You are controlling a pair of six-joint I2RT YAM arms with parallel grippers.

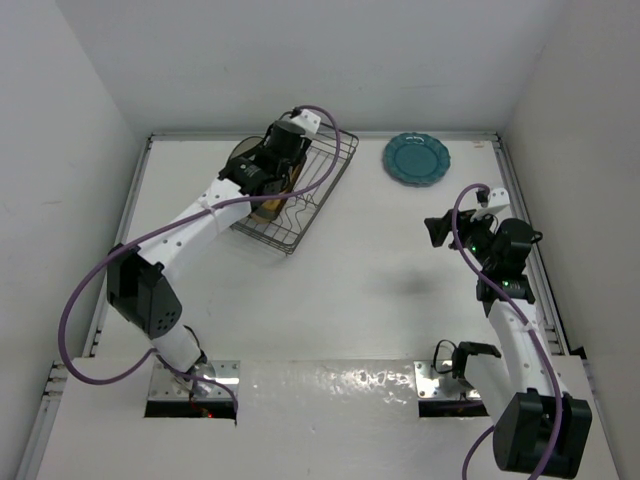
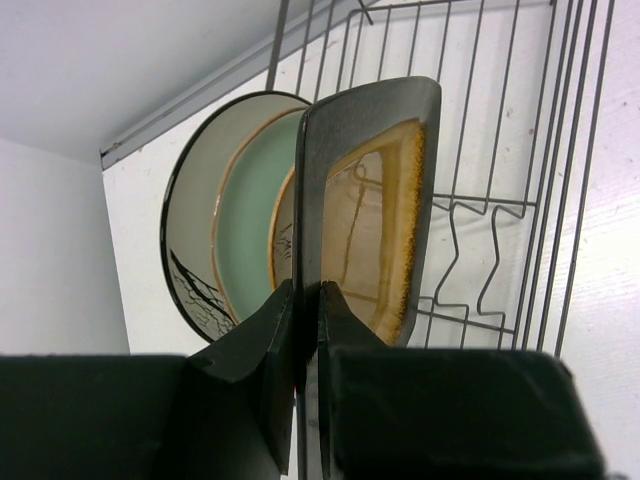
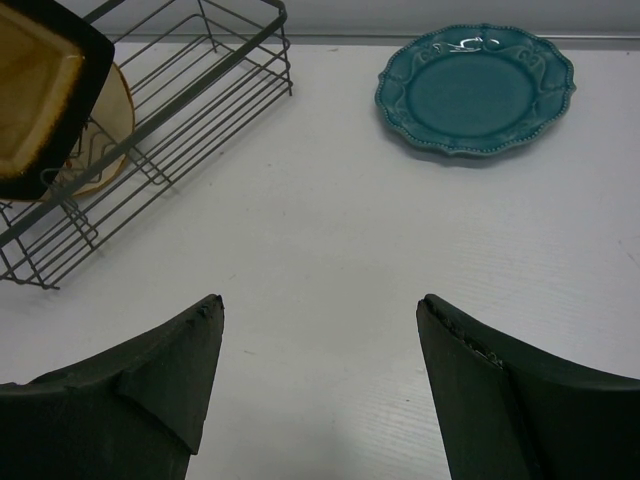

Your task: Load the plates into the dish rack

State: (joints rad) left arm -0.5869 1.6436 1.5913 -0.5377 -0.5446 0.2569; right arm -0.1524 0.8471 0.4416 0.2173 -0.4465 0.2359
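Left claw [image 2: 306, 297] is clenched on the square amber plate [image 2: 375, 220]. My fingers pinch its near dark rim and the plate stands upright, its face in view of the wrist cam, rising straight ahead of the fingertips. It sits over the dish rack [image 1: 325, 180]. Rack floor wires and the wavy dividers show ahead and right of the claw. Can't tell if the plate's lower edge is touching the wires, since my fingers hide it. Just behind the amber plate, ahead-left of the claw, three round plates stand on edge, packed close. The grey dark-rimmed plate [image 2: 195, 230] is outermost, the pale aqua plate [image 2: 245, 220] comes next, and the cream floral plate [image 2: 283, 240] is nearest the amber one and mostly hidden by it. Right claw [image 3: 320, 300] is released with its jaws wide and nothing between them, hanging above bare desk [image 3: 330, 220]. The scalloped teal plate [image 3: 475, 88] lies flat on the desk ahead and a bit right of that claw, well apart from it and outside the rack. The rack corner is ahead-left of the right claw, with the amber plate visible in it.
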